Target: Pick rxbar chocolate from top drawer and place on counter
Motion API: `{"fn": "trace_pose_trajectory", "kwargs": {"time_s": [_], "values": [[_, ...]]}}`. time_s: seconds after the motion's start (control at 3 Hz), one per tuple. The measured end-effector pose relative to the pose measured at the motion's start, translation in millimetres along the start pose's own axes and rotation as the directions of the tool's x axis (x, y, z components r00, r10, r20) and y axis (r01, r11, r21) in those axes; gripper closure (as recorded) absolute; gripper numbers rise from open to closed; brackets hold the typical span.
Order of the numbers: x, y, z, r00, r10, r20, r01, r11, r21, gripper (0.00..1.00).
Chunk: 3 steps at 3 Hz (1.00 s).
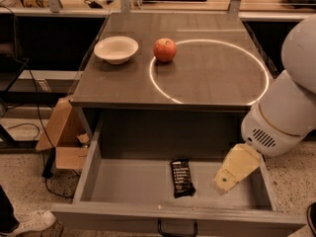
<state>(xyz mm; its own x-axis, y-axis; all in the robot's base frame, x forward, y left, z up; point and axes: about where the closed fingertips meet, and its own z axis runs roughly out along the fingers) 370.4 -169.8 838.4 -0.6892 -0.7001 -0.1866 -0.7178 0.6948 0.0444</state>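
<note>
The rxbar chocolate [181,177] lies flat on the grey floor of the open top drawer [123,181], near the middle front. The drawer's dark handle [177,228] shows at the bottom edge. My gripper [222,184] hangs inside the drawer's right part, a short way to the right of the bar and apart from it, on a cream wrist under the big white arm [286,112]. The counter [212,78] above carries a bright white circle.
A red apple [165,49] sits on the circle's left edge and a white bowl [116,49] stands to its left. A cardboard box [61,137] and cables lie on the floor left of the drawer. A shoe [24,223] shows at bottom left.
</note>
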Motion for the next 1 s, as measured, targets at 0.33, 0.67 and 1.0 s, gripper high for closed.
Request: {"fn": "trace_pose_trajectory", "kwargs": {"time_s": [0.33,0.67,1.0], "values": [[-1.0,5.9,8.9,1.0,-0.009,0.014,0.01,0.9996,-0.026,0.0],[-19.7,32.1,52.3,1.0,-0.004,0.021,0.006,0.9977,-0.067,0.0],[-19.7,32.1,52.4,1.0,-0.004,0.021,0.006,0.9977,-0.067,0.0]]}}
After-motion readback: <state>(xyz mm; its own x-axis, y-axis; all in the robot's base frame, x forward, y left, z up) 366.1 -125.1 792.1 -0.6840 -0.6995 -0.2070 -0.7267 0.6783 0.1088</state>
